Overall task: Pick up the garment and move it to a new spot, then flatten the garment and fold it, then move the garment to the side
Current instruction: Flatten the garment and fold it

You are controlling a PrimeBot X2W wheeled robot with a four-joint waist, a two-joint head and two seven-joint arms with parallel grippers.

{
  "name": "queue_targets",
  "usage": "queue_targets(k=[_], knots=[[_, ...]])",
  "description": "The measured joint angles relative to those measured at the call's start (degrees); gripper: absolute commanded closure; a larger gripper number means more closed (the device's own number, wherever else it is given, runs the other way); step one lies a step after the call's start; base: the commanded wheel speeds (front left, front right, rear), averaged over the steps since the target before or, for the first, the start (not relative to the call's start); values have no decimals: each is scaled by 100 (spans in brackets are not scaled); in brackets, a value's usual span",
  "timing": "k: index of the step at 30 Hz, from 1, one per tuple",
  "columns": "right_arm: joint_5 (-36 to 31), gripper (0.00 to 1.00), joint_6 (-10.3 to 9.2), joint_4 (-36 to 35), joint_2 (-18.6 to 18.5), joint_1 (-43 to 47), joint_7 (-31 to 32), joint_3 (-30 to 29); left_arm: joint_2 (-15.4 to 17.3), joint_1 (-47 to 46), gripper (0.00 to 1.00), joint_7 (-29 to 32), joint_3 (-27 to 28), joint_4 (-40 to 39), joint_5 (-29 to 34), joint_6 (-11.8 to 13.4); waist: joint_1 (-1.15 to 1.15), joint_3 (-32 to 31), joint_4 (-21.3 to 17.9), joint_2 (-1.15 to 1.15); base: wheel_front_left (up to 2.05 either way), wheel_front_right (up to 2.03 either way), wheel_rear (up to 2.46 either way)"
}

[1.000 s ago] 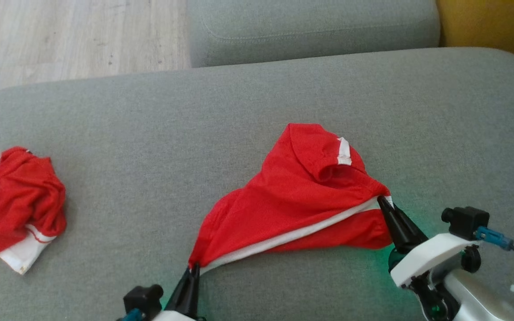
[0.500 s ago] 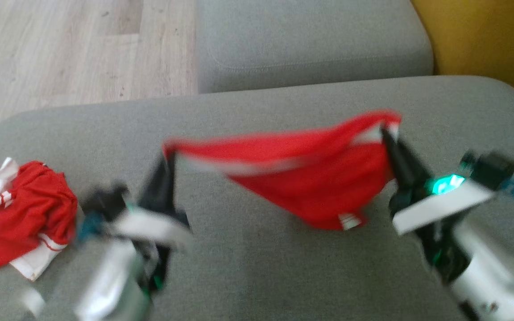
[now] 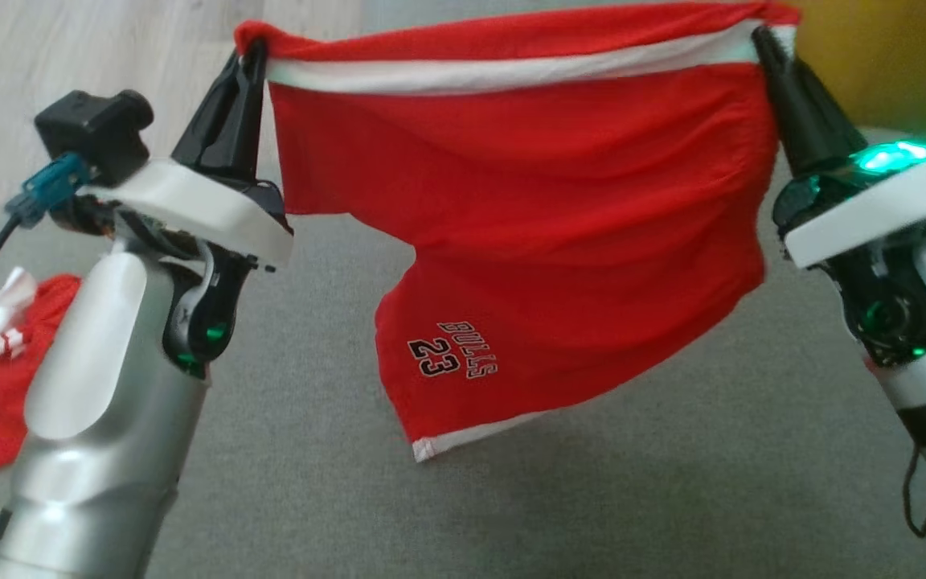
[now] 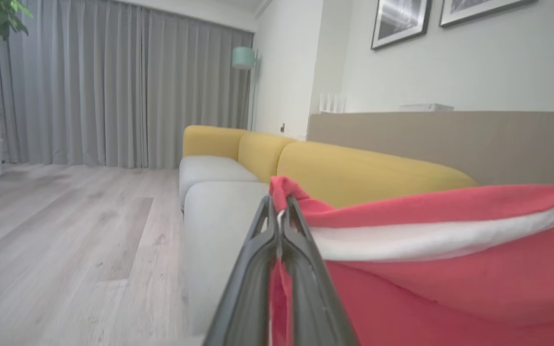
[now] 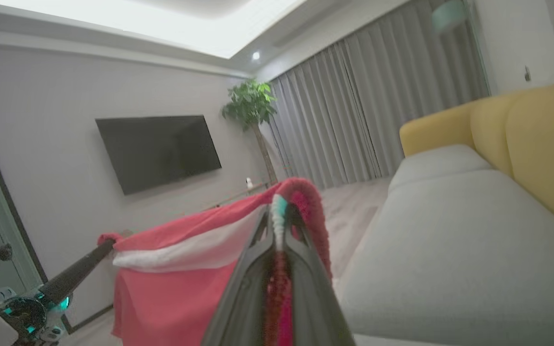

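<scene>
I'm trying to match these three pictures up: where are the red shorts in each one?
Head view: red basketball shorts hang across the top, stretched between left gripper and right gripper.
Left wrist view: the shorts fill the lower right, pinched in the left gripper.
Right wrist view: the shorts sit lower left to centre, pinched in the right gripper.
Shared landmark: the grey sofa seat.

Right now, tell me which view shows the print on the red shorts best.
The head view: the shorts hang facing it, the BULLS 23 print legible. The wrist views show the white waistband and upper fabric up close.
</scene>
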Motion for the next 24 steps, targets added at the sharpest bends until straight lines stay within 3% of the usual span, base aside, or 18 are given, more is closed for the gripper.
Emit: queue_targets(k=[5,9,15,19,24], knots=[[-130,100,0,651,152,-559,215,441,-232,-235,100,-78,119,770,-21,347,0,342,27,0,0,0,0],[-559,100,0,1256,242,-1627,-294,516,-316,-1052,100,-858,247,1354,303,535,2,677,36,0,0,0,0],[-1277,100,0,1673,178,-2885,-977,654,-515,-2230,100,-2003,412,1735,555,515,2,945,120,0,0,0,0],[-1486,100,0,1633,123,-2583,-1014,903,-690,-1840,100,-2142,619,1890,452,335,1,897,182,0,0,0,0],[-1477,100,0,1546,68,-890,-1013,1562,-1003,25,100,-2140,746,2176,349,215,0,743,232,0,0,0,0]])
